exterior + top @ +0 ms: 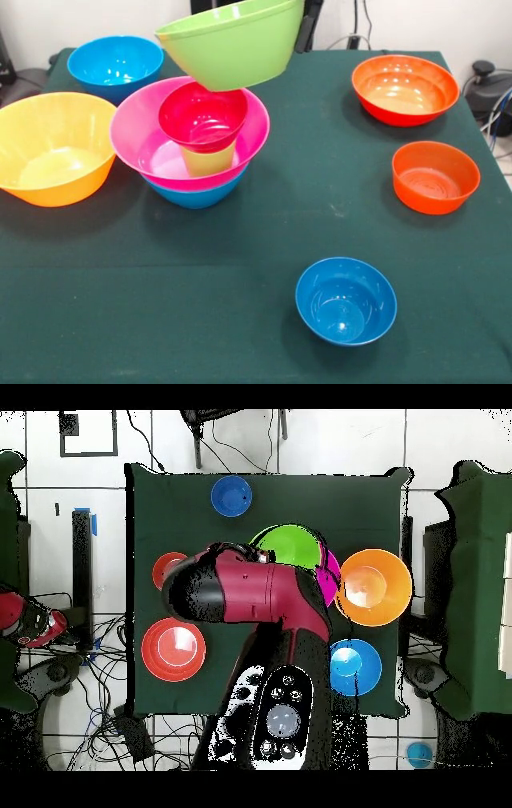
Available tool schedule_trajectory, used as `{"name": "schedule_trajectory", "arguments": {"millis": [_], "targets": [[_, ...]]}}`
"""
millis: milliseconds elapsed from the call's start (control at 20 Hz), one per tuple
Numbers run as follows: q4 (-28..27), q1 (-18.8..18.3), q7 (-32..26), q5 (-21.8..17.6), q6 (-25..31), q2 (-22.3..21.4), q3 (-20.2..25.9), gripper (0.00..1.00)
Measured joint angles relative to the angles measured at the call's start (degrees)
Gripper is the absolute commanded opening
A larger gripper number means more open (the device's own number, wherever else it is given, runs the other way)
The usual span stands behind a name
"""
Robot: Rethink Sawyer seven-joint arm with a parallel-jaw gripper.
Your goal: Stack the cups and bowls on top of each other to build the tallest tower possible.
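The tower stands at the left middle of the table: a medium blue bowl (196, 194) at the bottom, the large pink bowl (132, 128) in it, the lime cup (206, 162) upright inside that, and a small crimson bowl (202, 116) on the cup. The green bowl (232, 46) hangs tilted just above the crimson bowl. My gripper (309, 26) holds the green bowl by its right rim at the top edge. I cannot tell whether the green bowl touches the crimson one. In the overhead view the arm (250, 594) hides the gripper; the green bowl (292, 544) and pink rim (329, 574) show beside it.
A large orange-yellow bowl (52, 148) sits touching the tower's left. A medium blue bowl (114, 64) is behind it. Two red-orange bowls (404, 88) (435, 176) stand at the right. A small blue bowl (346, 301) sits near the front.
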Motion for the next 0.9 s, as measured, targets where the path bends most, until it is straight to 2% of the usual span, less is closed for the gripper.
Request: {"name": "schedule_trajectory", "arguments": {"millis": [700,900], "targets": [[0.3,-4.6,0.0,0.0,0.0,0.4,0.8,0.00],[0.7,-5.7,0.0,0.2,0.0,1.7,1.6,0.00]]}}
